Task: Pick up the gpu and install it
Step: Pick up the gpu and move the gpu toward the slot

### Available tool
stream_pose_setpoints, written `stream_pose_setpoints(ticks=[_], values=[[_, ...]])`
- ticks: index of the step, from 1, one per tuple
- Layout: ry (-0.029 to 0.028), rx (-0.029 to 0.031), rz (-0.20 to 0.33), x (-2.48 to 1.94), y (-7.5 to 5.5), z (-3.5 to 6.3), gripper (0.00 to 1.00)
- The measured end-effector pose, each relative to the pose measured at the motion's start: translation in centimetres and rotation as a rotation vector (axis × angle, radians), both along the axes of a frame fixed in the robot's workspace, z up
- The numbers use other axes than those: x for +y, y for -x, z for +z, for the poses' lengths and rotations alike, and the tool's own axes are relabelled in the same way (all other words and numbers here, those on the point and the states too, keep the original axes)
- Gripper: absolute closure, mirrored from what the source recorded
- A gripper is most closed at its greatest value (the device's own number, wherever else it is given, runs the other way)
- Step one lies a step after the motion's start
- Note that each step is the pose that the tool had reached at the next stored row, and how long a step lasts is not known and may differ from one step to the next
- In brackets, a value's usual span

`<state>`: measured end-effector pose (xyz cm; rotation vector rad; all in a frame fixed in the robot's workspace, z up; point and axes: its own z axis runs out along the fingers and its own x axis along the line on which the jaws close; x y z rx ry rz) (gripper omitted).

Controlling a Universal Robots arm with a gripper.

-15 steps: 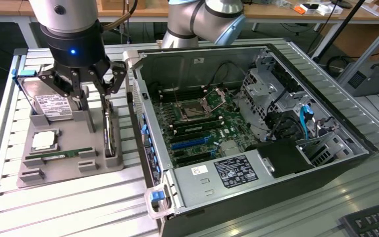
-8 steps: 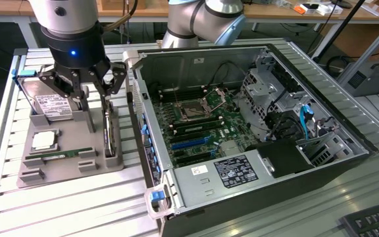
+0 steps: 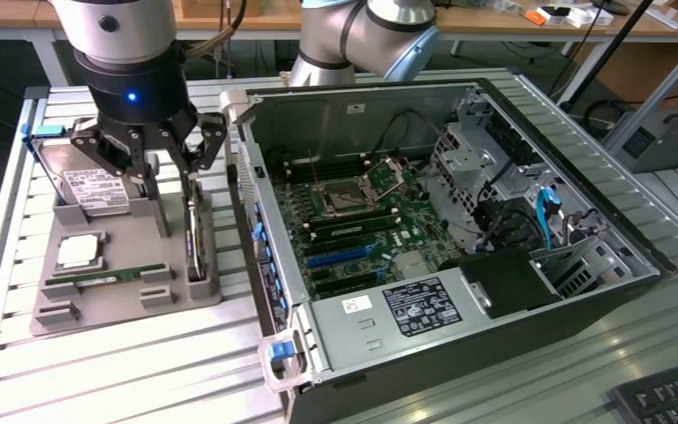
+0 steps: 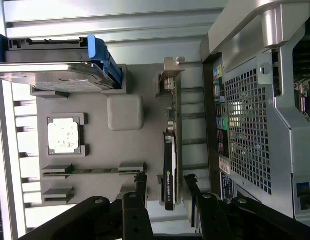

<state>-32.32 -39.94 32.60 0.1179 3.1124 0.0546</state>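
Note:
The gpu (image 3: 198, 247) (image 4: 170, 155) stands on its long edge in a slot along the side of the grey holder tray (image 3: 116, 305) (image 4: 124, 150) nearest the computer case, its silver end bracket (image 4: 171, 75) at the far end. My gripper (image 3: 174, 201) (image 4: 165, 182) hangs just above the card, open, with one dark finger (image 4: 140, 181) on each side of the card's near end and a gap to each face. Nothing is held. The open computer case (image 3: 457, 221) lies beside the tray, its motherboard (image 3: 351, 221) exposed.
On the tray also sit a silver hard drive (image 3: 92, 187) (image 4: 54, 67) with blue rails, a square processor (image 3: 80, 252) (image 4: 64, 135) and a narrow green memory stick (image 3: 109, 276) (image 4: 94, 171). The case's perforated wall (image 4: 245, 135) stands close beside the card. A keyboard (image 3: 669, 397) lies at the exterior view's lower right.

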Motion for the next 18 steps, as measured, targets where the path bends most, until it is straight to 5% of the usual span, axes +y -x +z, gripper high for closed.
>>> stream_pose_setpoints(ticks=[18], values=[[0.0012, 0.0000, 0.000, 0.00, 0.00, -0.51, 0.58]])
